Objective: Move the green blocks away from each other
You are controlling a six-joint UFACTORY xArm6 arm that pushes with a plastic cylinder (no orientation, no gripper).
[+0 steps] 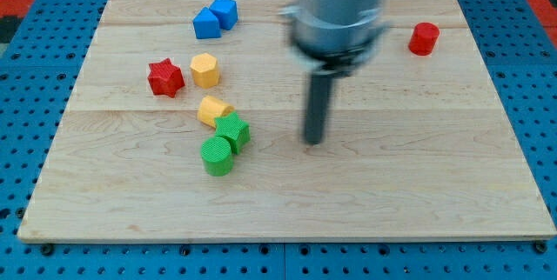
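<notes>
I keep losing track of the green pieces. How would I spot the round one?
Start at the wooden board and look left of the dark rod, whose tip is off to the right. Two green blocks touch there. The green cylinder is the lower one, round-topped, unlike the green star above it.

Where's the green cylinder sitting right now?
The green cylinder sits left of the board's centre, toward the view's bottom, touching the green star block just above-right of it. My tip is off to its right, apart from both.
</notes>
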